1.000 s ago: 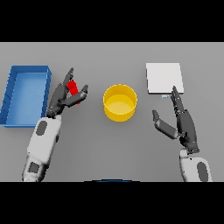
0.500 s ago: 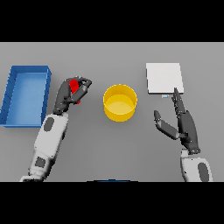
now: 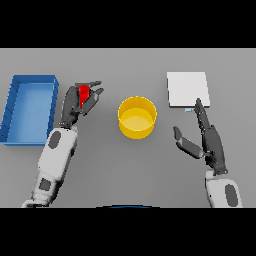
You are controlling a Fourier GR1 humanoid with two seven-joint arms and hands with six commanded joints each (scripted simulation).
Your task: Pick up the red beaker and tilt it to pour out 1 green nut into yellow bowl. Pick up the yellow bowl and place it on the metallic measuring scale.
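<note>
left hand [image 3: 75, 106] fingers [image 3: 93, 85] grip red beaker [image 3: 84, 93].

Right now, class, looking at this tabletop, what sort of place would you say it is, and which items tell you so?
Probably a lab-style weighing bench. On the grey table sit a metallic measuring scale, a yellow bowl and a blue tray, while the left hand grips a red beaker.

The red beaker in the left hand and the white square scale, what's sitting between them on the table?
In the head view, the round yellow bowl stands between the red beaker and the flat white square scale, apart from both.
</note>
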